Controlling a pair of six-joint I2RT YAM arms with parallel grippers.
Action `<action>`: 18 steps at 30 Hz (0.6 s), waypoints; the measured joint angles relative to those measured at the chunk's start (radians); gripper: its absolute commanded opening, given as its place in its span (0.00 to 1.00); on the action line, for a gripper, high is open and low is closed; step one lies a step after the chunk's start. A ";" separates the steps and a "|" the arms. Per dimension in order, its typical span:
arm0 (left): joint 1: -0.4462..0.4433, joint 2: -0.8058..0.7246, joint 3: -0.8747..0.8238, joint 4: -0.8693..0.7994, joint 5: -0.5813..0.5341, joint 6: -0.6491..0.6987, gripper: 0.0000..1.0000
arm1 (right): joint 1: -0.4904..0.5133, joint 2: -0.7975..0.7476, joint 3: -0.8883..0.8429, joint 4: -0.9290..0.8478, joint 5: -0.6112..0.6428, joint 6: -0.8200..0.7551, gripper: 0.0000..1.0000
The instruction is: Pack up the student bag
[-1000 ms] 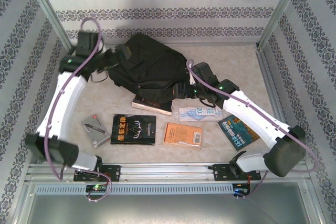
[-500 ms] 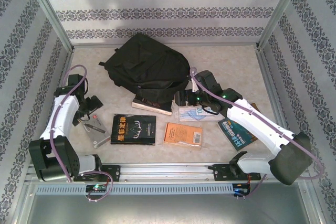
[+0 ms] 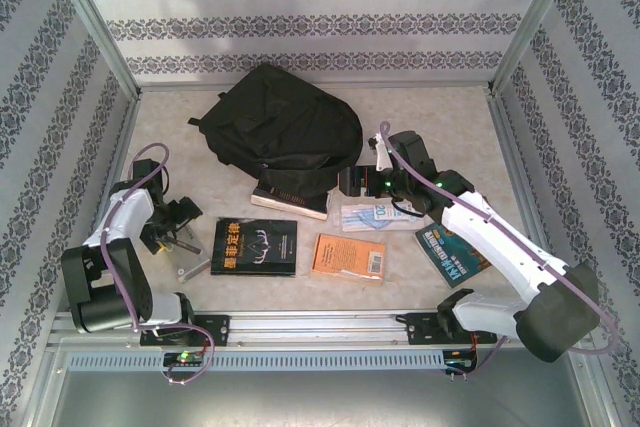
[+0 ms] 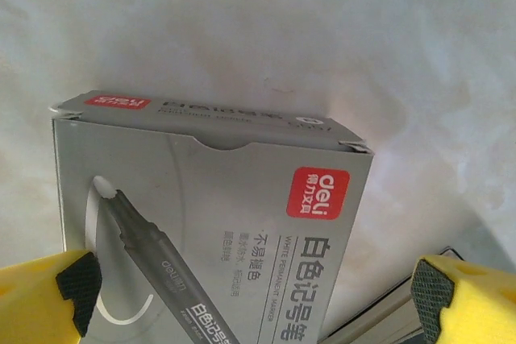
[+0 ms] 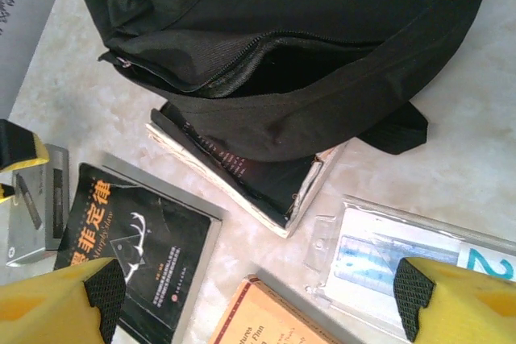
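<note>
The student bag (image 3: 275, 127) is a black backpack lying at the back middle of the table; its zipper mouth (image 5: 266, 66) gapes toward the books. My left gripper (image 3: 175, 227) hangs open at the near left, just over a grey marker-pen box (image 3: 190, 255). In the left wrist view that box (image 4: 210, 223) lies between my wide-apart jaws (image 4: 251, 292), untouched. My right gripper (image 3: 352, 184) is open beside the bag's right front corner, with nothing held (image 5: 260, 292). A thick black book (image 5: 250, 171) lies partly under the bag's front edge.
In front of the bag lie a black-covered book with a deer design (image 3: 254, 245), an orange book (image 3: 349, 255), a clear packet of face masks and a blue-green book (image 3: 452, 252) under the right arm. Patterned walls enclose the table on three sides.
My left arm left the bag's left side and swung back to the near left, lowering over the marker box. The bag stayed as it was. My right gripper shifted slightly away from the bag.
</note>
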 measured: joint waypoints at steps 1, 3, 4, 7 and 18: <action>0.000 0.002 0.000 0.005 0.003 0.002 1.00 | 0.000 0.000 0.000 0.004 -0.008 0.002 0.87; 0.000 0.013 0.001 0.007 0.003 0.003 1.00 | 0.000 0.000 -0.001 0.012 -0.020 0.002 0.87; 0.000 0.023 0.002 0.006 0.002 0.003 1.00 | 0.000 0.000 -0.002 0.016 -0.026 0.003 0.87; 0.000 0.055 0.020 -0.005 -0.003 0.003 1.00 | 0.000 0.003 -0.004 0.023 -0.040 0.006 0.87; -0.001 0.070 0.045 -0.029 0.015 -0.021 1.00 | -0.007 0.013 -0.005 0.029 -0.045 0.006 0.86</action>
